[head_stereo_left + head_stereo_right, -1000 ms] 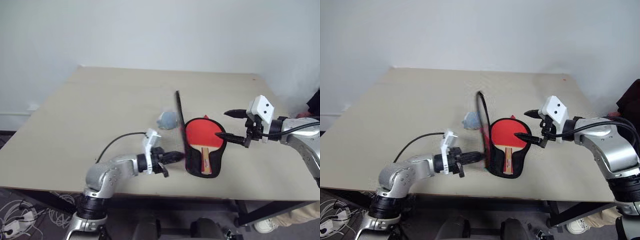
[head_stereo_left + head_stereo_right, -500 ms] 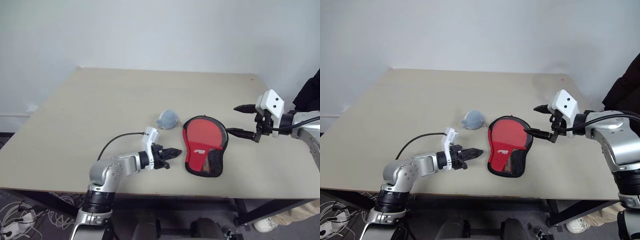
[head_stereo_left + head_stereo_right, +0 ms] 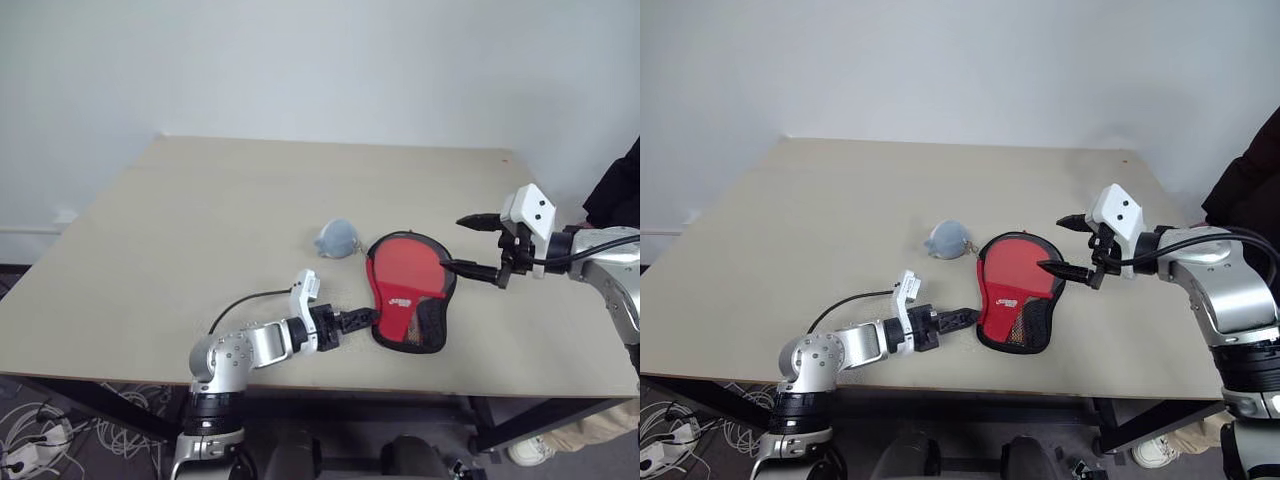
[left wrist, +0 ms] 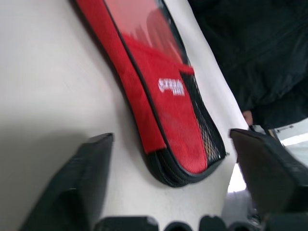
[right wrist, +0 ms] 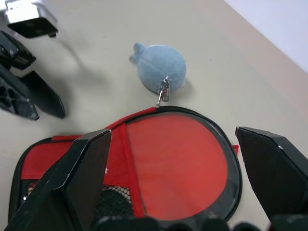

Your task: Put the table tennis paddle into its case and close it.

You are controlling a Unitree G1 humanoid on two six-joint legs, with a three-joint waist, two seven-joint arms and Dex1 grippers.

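Observation:
The black and red case (image 3: 405,305) lies flat on the table (image 3: 200,230), its lid folded down. The table tennis paddle's red face (image 5: 178,154) shows through the case's clear round side. My left gripper (image 3: 355,322) is open, low over the table, pointing at the case's left edge near the narrow end; in the left wrist view its fingers (image 4: 86,178) stand wide apart before the case (image 4: 163,96). My right gripper (image 3: 452,243) hovers open at the case's right side, with nothing between its fingers (image 5: 86,178). I cannot tell whether the zip is shut.
A small blue-grey plush toy on a key ring lies just behind the case, to its left. A person in dark clothing (image 3: 615,195) stands at the table's right edge. The case lies close to the table's front edge.
The left gripper held the case's lid upright over the bare paddle. The lid now lies flat over it; the left gripper has let go, opened and sunk lower. The right gripper stayed open.

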